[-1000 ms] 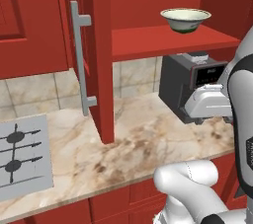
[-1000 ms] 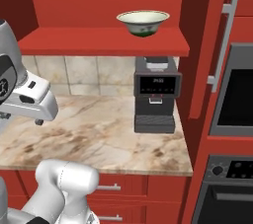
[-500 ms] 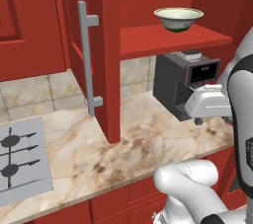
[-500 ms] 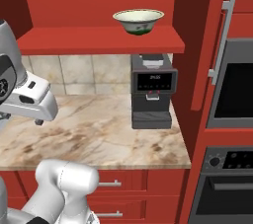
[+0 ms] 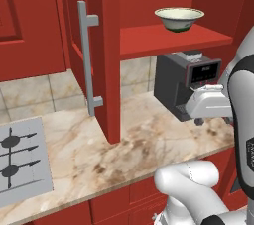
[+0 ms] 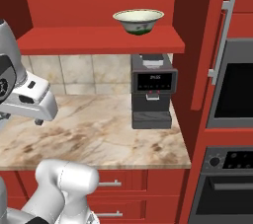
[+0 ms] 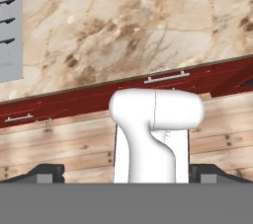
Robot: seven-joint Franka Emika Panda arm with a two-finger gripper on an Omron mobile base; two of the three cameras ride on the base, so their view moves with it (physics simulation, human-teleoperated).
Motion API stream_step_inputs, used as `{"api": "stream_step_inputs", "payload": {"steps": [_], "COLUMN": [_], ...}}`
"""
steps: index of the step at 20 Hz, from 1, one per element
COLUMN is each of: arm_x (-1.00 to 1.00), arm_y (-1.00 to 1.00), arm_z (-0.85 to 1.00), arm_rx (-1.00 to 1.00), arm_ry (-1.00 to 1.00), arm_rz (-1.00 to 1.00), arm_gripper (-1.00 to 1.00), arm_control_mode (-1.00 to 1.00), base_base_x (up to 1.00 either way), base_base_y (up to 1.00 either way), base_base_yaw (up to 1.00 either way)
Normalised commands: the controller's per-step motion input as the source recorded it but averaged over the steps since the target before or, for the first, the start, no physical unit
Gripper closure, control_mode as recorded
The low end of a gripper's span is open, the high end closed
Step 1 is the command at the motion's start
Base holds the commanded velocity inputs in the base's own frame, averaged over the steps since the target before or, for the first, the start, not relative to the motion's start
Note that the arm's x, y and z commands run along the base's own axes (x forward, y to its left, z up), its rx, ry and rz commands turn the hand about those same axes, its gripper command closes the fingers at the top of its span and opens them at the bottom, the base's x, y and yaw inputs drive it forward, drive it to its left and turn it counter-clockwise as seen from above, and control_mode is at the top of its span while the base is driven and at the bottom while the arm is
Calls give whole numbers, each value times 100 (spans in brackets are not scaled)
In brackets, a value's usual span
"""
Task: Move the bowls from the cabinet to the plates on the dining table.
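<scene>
A cream-white bowl (image 5: pixel 178 18) (image 6: pixel 138 20) with a dark green foot stands upright on the red inner shelf of the open cabinet (image 5: pixel 163 39) (image 6: pixel 94 40). My white hand (image 5: pixel 211 101) (image 6: pixel 32 100) hangs well below the shelf, over the counter's front edge, far from the bowl. In the hand view my gripper (image 7: pixel 126 173) points down at the floor and cupboard fronts, its dark fingertips (image 7: pixel 47 172) wide apart and open with nothing between them. The plates and the dining table are out of view.
The cabinet's open door (image 5: pixel 106 45) with a long grey bar handle (image 5: pixel 85 55) juts out over the marble counter (image 5: pixel 124 149). A black coffee machine (image 5: pixel 181 80) (image 6: pixel 153 94) stands under the shelf. A grey cooktop (image 5: pixel 20 159) lies left; an oven (image 6: pixel 232 90) stands right.
The whole picture has shifted a little in both base views, so the base has moved. The bowl stays on the shelf and the gripper stays open.
</scene>
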Motion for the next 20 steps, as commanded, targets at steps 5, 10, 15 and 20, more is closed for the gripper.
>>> {"api": "stream_step_inputs", "payload": {"steps": [5,10,15,20], "arm_x": [0,28,90,61], "arm_y": [0,-9,-39,-40], "arm_z": [0,0,0,7], "arm_rx": [0,0,4,14], "arm_ry": [0,0,1,0], "arm_rz": [0,-9,-21,-19], "arm_gripper": [-100,-100,-100,-100], "arm_control_mode": [100,-100,-100,-100], "base_base_x": [1,2,0,0], "base_base_y": [0,0,0,0], "base_base_yaw": [0,0,0,0]}}
